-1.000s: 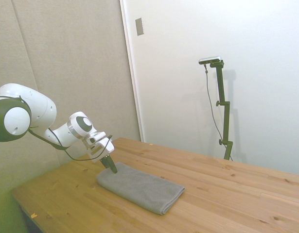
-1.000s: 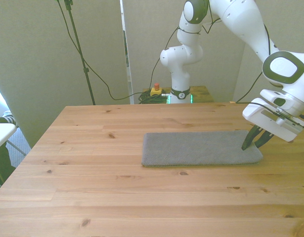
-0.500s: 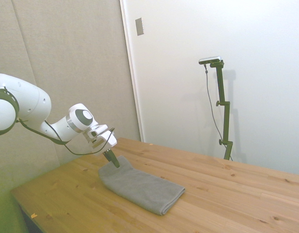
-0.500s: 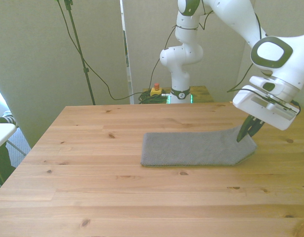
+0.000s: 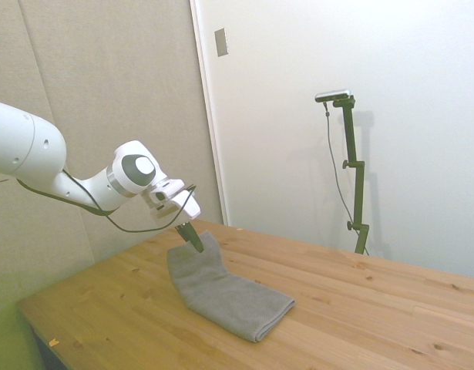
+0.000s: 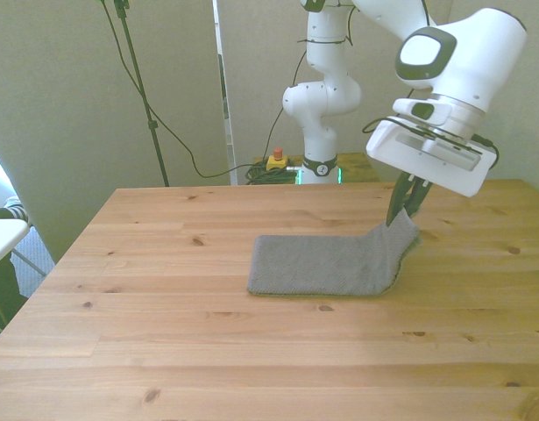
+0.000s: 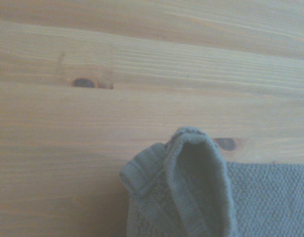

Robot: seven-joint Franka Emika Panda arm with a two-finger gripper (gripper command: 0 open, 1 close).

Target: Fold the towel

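Jaws [image 6: 404,210] clenched on one end of the grey towel [image 6: 326,263], that end raised off the worktop [image 6: 164,333] and peaked upward. Rest of the towel lies flat, toward the front view's left. Wrist view: pinched corner [image 7: 196,163] bunched above bare wood.

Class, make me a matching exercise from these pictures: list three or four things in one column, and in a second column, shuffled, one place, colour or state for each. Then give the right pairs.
Things:
1. towel
2. gripper
3. table
4. red button

Descriptions:
A. light wood with dark knots
B. shut on a lifted cloth end
C. grey, one end raised, the rest lying flat
D. behind the table's far edge, near the robot's base

Pairs: 1-C, 2-B, 3-A, 4-D
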